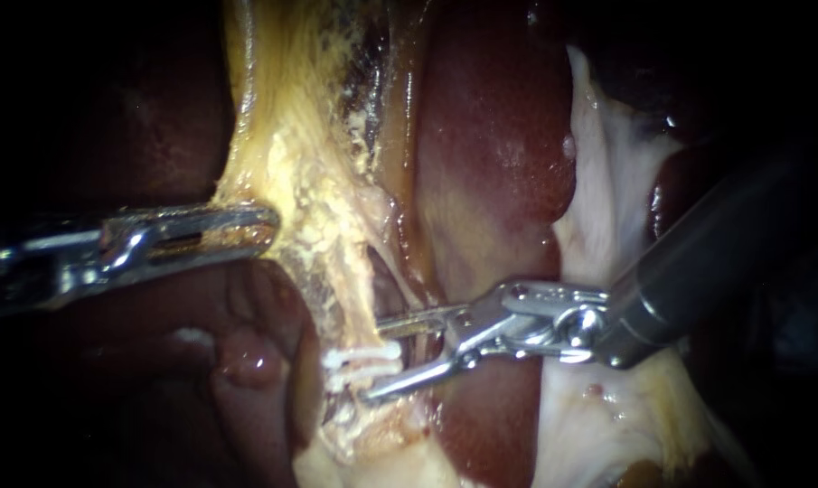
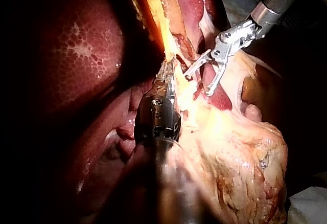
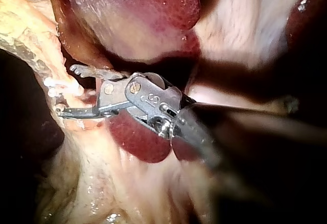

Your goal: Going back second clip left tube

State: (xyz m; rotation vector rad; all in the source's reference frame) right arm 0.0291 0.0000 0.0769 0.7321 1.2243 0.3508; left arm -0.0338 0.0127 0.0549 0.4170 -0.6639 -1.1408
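Two white clips [image 1: 365, 360] sit across a pale yellow tube [image 1: 347, 298] that runs down from the fatty tissue. My right instrument [image 1: 371, 361] comes in from the right with its jaws open, one above and one below the clips' right ends. The right wrist view shows the same open jaws [image 3: 65, 91] beside the clips [image 3: 62, 86]. My left instrument [image 1: 250, 230] comes in from the left, jaws shut on the yellow tissue band [image 1: 291, 154] above the clips. In the left wrist view it [image 2: 167, 75] holds that band taut, and my right instrument [image 2: 198, 85] stands open just beyond.
Dark red liver [image 1: 490, 163] lies behind the tube, between the two instruments. Pale white tissue [image 1: 612, 181] spreads under the right instrument's shaft. A rounded pink lump [image 1: 246, 357] lies under the left instrument. More yellow fat [image 2: 245, 157] lies beside the left shaft.
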